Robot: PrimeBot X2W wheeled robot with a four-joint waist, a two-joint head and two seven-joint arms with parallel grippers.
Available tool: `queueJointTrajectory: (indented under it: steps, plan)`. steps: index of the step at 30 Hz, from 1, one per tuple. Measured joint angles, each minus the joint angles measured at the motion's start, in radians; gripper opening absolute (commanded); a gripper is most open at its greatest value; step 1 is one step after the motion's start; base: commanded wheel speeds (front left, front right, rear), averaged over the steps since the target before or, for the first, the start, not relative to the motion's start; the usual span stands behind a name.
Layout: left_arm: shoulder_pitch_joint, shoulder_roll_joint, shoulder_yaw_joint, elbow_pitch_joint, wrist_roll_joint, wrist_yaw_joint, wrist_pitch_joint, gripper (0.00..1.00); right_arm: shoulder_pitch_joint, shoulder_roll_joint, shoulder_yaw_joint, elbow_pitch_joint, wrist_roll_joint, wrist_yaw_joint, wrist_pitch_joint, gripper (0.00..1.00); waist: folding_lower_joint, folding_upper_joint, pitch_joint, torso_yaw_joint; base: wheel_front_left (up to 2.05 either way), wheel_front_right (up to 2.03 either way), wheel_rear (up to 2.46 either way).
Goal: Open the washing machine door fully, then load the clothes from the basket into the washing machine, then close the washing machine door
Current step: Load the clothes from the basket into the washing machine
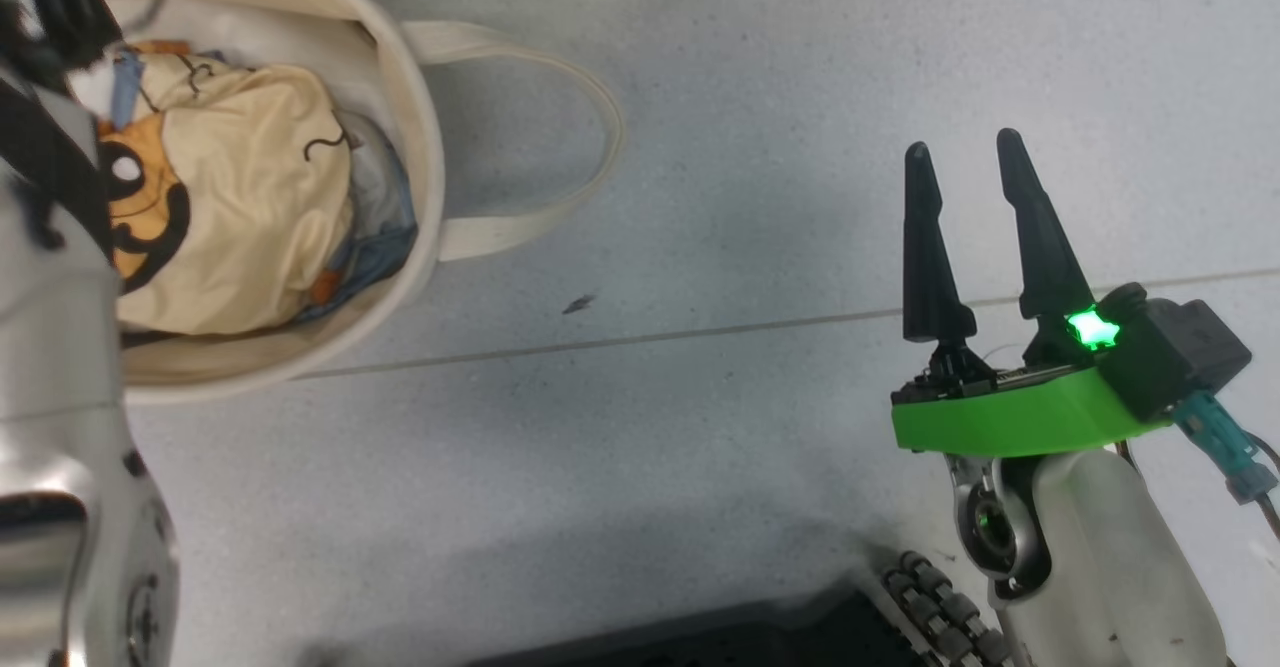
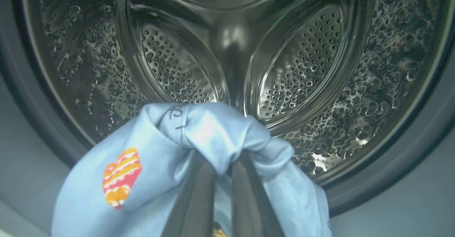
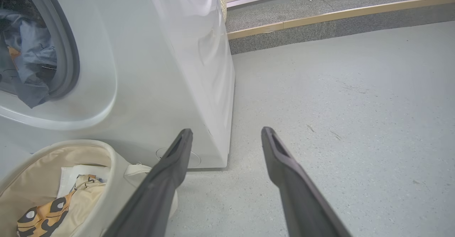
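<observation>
Pinching one of the clothes, a light blue garment point(image 2: 149, 148), in the left gripper point(image 2: 224, 166): both dark fingers point(image 2: 199, 201) pressed close together and sunk into a soft bunched fold. Smooth, softly shiny fabric, with thin dark line drawing near the top and an orange-and-red striped print on one flank. Held right at the mouth of the drum point(image 2: 305, 63), low in the opening. Behind it, polished steel: bubble-embossed wall, oval panels punched with rows of small holes, a smooth raised rib between them. Around that, a dark rubber seal point(image 2: 405, 162).

Also visible from the right wrist as a greyish-blue drape point(image 3: 32, 52) in the round opening of the washer point(image 3: 160, 70). Smooth white box, glossy sides, shallow dished ring round the opening.

Just beside the washer's foot, on the speckled grey floor point(image 1: 750, 97), the basket point(image 1: 425, 137): round tub of cream canvas, thick rolled rim, a flat loop handle point(image 1: 600, 137) lying out on the floor. Inside, a cream garment point(image 1: 250, 217), puffed and creased, with orange-brown and black cartoon print, blue fabric tucked under its edge, plus a folded white cloth point(image 3: 81, 171) against the wall.

Right gripper point(image 1: 962, 145) spread wide, holding nothing, hovering over bare floor well apart from the basket. Long tapered matte-black fingers on a bright green mount point(image 1: 1010, 417), small green light glowing at the base.
</observation>
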Motion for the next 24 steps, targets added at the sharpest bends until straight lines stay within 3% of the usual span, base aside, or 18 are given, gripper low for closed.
queueJointTrajectory:
  steps: [14,21,24]
  plan:
    - [-0.285,0.069,-0.036,-0.104,0.1,0.026,-0.001,0.0,-0.021,0.0,0.025,-0.032,0.027,0.0,0.0,1.0,0.0,0.0,0.096,-0.054,0.0,0.0,0.0]
    - [-0.349,0.096,-0.062,0.013,0.115,0.035,-0.001,0.0,-0.02,0.0,0.037,-0.035,0.026,0.0,0.0,1.0,0.0002,0.0,0.144,-0.069,0.0,0.0,0.0]
    - [-0.356,0.1,-0.034,0.067,0.088,0.061,-0.001,0.0,-0.02,0.0,0.046,-0.035,0.026,0.0,0.0,1.0,0.0002,0.0,0.153,-0.075,0.0,0.0,0.0]
